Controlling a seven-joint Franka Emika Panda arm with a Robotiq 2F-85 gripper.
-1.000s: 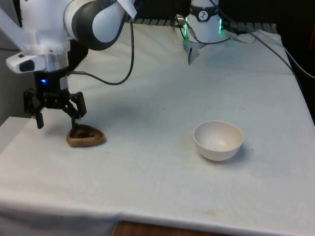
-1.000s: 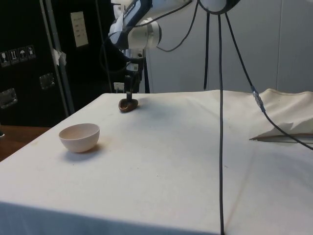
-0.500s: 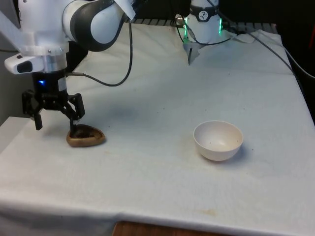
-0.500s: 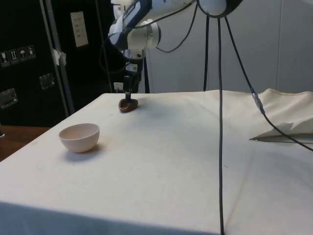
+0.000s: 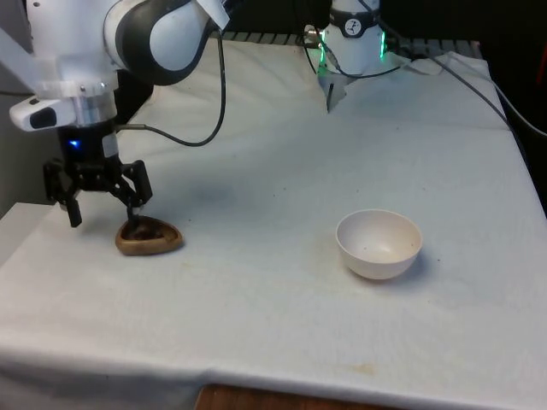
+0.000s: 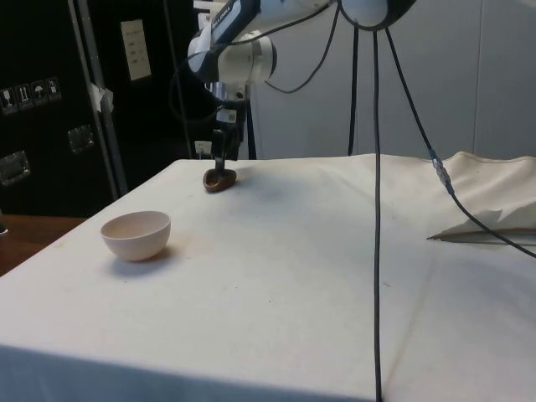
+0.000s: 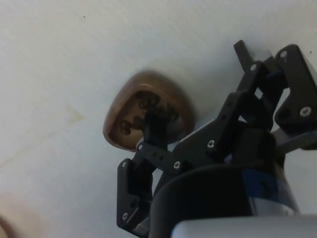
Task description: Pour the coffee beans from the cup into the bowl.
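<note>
A low brown cup [image 5: 152, 238] with rounded corners holds dark coffee beans and sits near the table's edge on the front view's left. My gripper [image 5: 102, 212] hangs open right over it. One finger [image 5: 132, 210] dips into the cup's mouth while the other [image 5: 74, 212] stays outside its wall. In the wrist view that finger [image 7: 154, 125] stands among the beans in the cup [image 7: 124, 116]. From the side, the gripper [image 6: 219, 159] is just above the cup [image 6: 219, 181]. The empty white bowl [image 5: 379, 243] [image 6: 136, 234] stands apart, towards the front view's right.
A black cable [image 5: 224, 85] loops from the arm above the table behind the cup. Another cable [image 6: 376, 209] hangs across the side view. Rumpled cloth [image 6: 494, 209] lies at the table's far part. Open cloth lies between cup and bowl.
The gripper has stayed nearly in place over the cup. Cup and bowl have not moved.
</note>
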